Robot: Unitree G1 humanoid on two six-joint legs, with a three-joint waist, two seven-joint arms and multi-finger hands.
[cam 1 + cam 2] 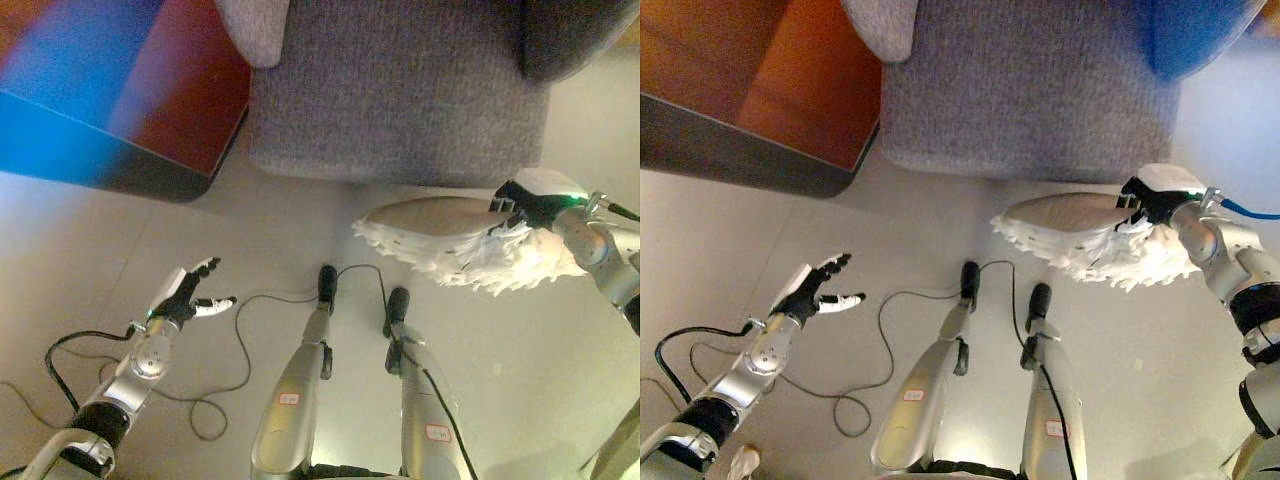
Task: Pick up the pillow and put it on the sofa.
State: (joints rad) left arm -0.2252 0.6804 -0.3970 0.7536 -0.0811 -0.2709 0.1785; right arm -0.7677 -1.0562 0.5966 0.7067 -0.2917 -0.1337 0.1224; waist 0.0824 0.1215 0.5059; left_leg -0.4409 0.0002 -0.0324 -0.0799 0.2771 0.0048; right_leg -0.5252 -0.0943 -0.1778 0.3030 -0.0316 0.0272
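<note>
The pillow (440, 232) is flat and pale with a white fringed edge. It hangs in the air in front of the grey sofa (400, 90), just below the seat's front edge. My right hand (527, 203) is shut on the pillow's right end and holds it above the floor. My left hand (190, 296) is open and empty, low over the floor at the lower left, far from the pillow. The pillow also shows in the right eye view (1080, 230).
A reddish-brown table (760, 90) with a dark edge stands at the upper left, next to the sofa. A grey armrest (255, 30) rounds down at the sofa's left. Pale floor (80, 250) lies between the table and me.
</note>
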